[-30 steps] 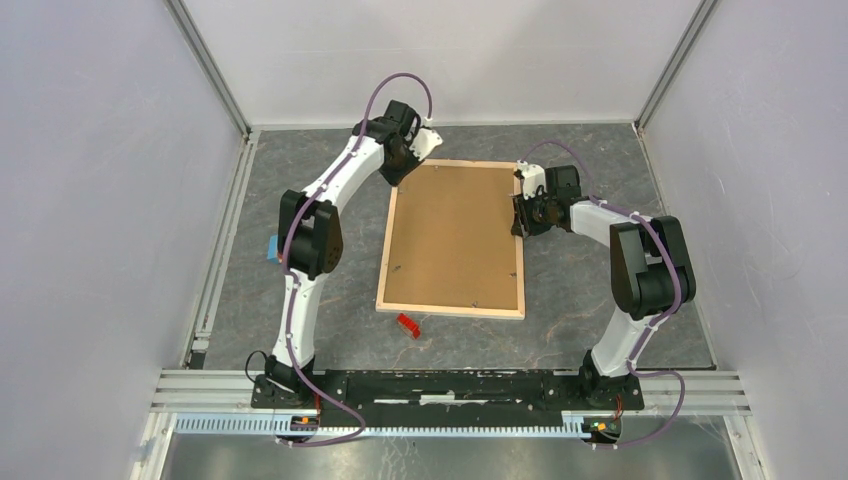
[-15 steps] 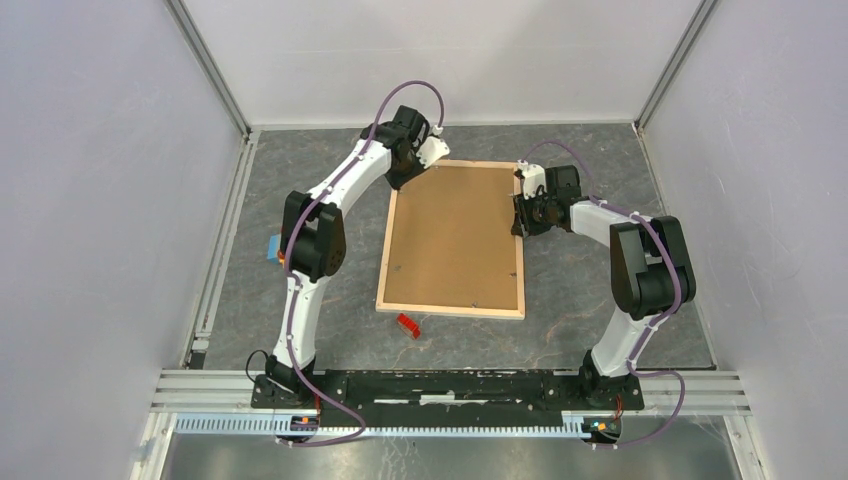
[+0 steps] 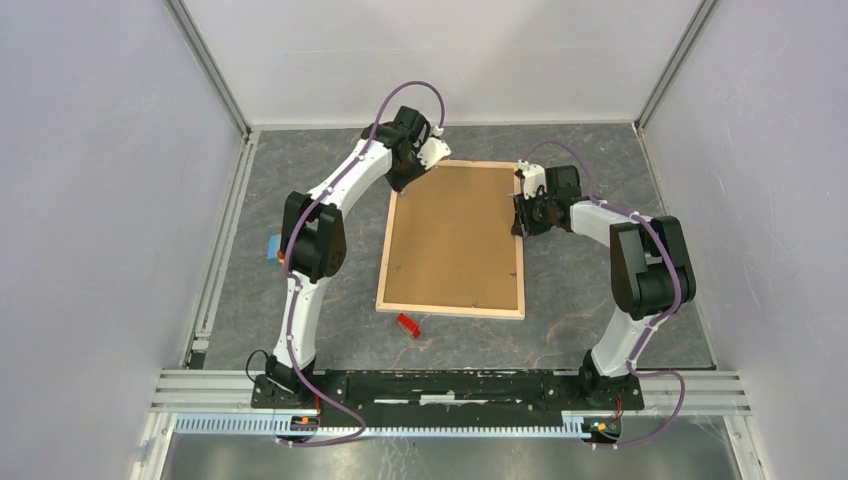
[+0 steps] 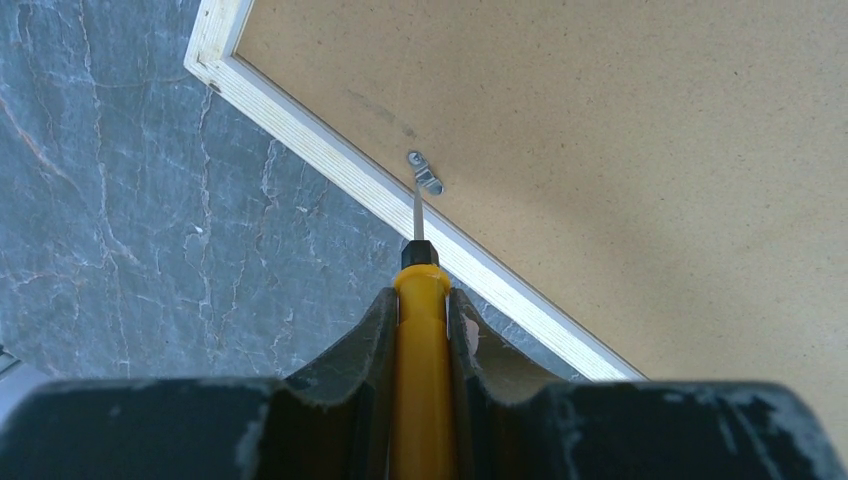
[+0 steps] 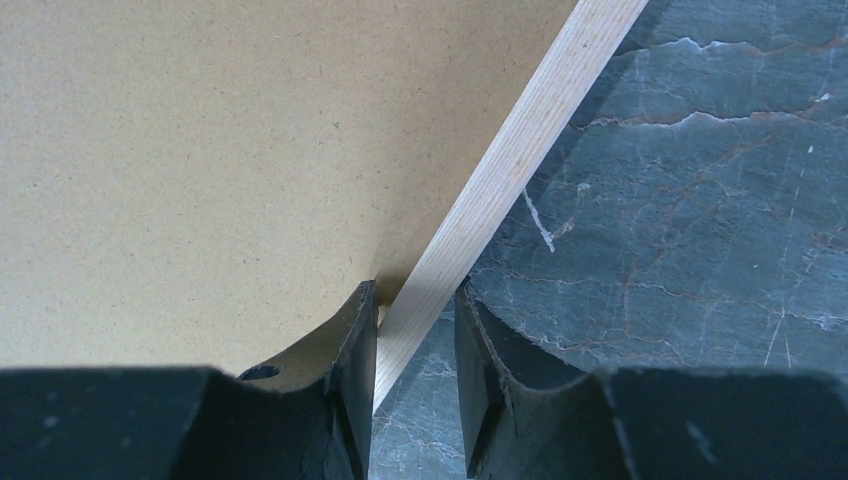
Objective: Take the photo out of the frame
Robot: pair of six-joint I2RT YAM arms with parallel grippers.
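Observation:
The frame (image 3: pixel 450 308) lies face down on the table, its pale wood edges around the plain brown backing board (image 3: pixel 455 235). The photo is hidden under the board. My left gripper (image 3: pixel 408 170) is at the frame's far left corner, shut on a yellow screwdriver (image 4: pixel 420 340). The screwdriver's tip touches a small metal clip (image 4: pixel 425 173) on the board beside the wood edge (image 4: pixel 330 165). My right gripper (image 3: pixel 520 215) straddles the frame's right edge (image 5: pixel 520 150). One finger (image 5: pixel 350 330) is over the board, the other outside, and they are closed on the wood.
A small red object (image 3: pixel 406 325) lies on the table just in front of the frame's near edge. A blue object (image 3: pixel 272 247) sits behind the left arm's elbow. White walls enclose the grey stone-patterned table (image 3: pixel 580 310) on three sides.
My left gripper has shifted slightly toward me at the frame's far left corner, still holding the screwdriver. The right arm and the frame have not moved.

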